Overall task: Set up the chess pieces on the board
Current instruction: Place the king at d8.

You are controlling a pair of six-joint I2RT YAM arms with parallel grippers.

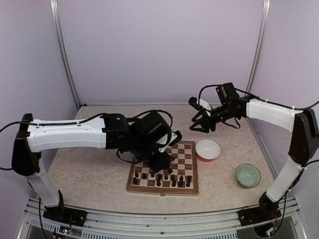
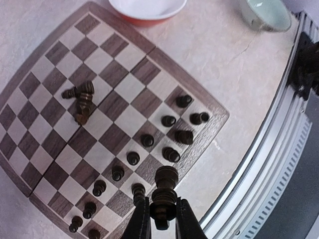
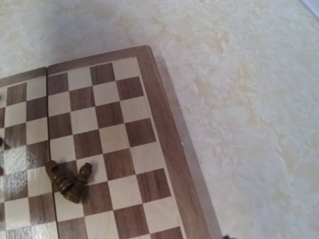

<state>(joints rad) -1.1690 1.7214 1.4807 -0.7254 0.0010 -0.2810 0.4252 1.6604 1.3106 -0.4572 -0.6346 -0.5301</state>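
The board (image 1: 187, 149) lies at the table's middle, near the front. Several dark chess pieces (image 1: 162, 178) stand in two rows along its near edge; they also show in the left wrist view (image 2: 147, 140). A few pieces (image 2: 80, 98) lie toppled in a heap mid-board, also seen in the right wrist view (image 3: 67, 180). My left gripper (image 1: 168, 160) hovers over the board's near rows, shut on a tall dark piece (image 2: 165, 188) held upright above the board's edge (image 2: 199, 134). My right gripper (image 1: 198, 119) is raised beyond the board's far right corner, open and empty; its fingers are out of its wrist view.
A white bowl with a red outside (image 1: 207, 149) stands just right of the board, its rim also in the left wrist view (image 2: 147, 12). A pale green bowl (image 1: 247, 175) stands further right, near the front. A metal rail (image 2: 279, 149) runs along the table's near edge.
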